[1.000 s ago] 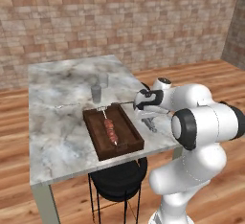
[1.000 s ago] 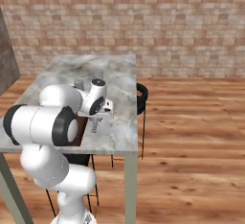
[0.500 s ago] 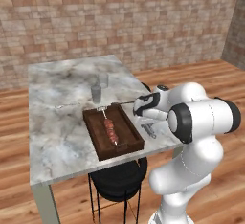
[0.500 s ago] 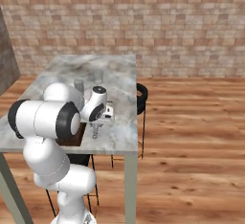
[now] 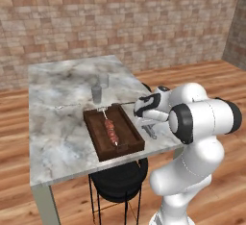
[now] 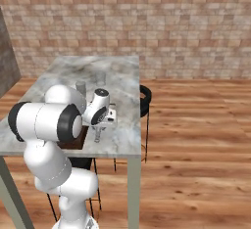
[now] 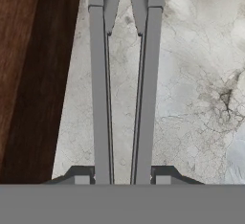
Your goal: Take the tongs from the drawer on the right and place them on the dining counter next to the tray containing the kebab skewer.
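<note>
Gripper low over the dining counter, fingers outside the tongs just beside the tray; whether I'm clamping them I can't tell, so it's placing: next, release and lift straight off.

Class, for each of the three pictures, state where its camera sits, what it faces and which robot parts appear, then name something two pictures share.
Left base view: behind the arm's left, looking down over the dining counter at the tray with the kebab skewer; the white arm rises at lower right.
Right base view: behind the arm's right, facing the same counter; the arm rises at lower left.
Hand view: on the hand, looking along the tongs beside the tray; two dark fingers at the bottom.
Shared: both base views show the tongs right of the tray.
</note>
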You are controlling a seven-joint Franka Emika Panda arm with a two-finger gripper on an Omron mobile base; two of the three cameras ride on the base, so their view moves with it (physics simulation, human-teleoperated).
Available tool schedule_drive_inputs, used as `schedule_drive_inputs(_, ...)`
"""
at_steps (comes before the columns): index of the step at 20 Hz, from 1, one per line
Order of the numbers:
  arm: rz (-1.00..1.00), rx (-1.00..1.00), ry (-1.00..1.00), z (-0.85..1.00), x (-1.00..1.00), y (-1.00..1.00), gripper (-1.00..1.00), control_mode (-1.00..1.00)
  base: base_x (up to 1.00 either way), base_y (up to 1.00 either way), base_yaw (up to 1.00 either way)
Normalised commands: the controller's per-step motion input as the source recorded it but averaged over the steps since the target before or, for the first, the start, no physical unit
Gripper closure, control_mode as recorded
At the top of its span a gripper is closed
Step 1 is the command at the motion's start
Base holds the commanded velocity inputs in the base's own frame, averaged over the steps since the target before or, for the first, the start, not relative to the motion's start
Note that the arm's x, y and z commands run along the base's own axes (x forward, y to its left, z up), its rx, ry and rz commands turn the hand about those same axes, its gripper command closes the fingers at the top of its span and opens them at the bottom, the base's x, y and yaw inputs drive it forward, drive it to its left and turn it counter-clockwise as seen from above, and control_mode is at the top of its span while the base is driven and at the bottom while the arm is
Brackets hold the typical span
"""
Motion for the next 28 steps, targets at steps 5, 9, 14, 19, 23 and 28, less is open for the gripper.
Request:
schedule_drive_inputs(5,0.00,0.00,0.00,0.00,0.02,0.00,-1.00,-1.00,0.00,0.00,0.00)
schedule_drive_inputs(9,0.00,0.00,0.00,0.00,0.00,0.00,-1.00,-1.00,0.00,0.00,0.00)
schedule_drive_inputs(14,0.00,0.00,0.00,0.00,0.00,0.01,-1.00,-1.00,0.00,0.00,0.00)
schedule_drive_inputs(19,0.00,0.00,0.00,0.14,-0.03,0.01,-1.00,-1.00,0.00,0.00,0.00)
schedule_drive_inputs(23,0.00,0.00,-0.05,0.59,-0.41,0.00,-1.00,-1.00,0.00,0.00,0.00)
schedule_drive_inputs(28,0.00,0.00,-0.09,0.70,-0.74,0.00,-1.00,-1.00,0.00,0.00,0.00)
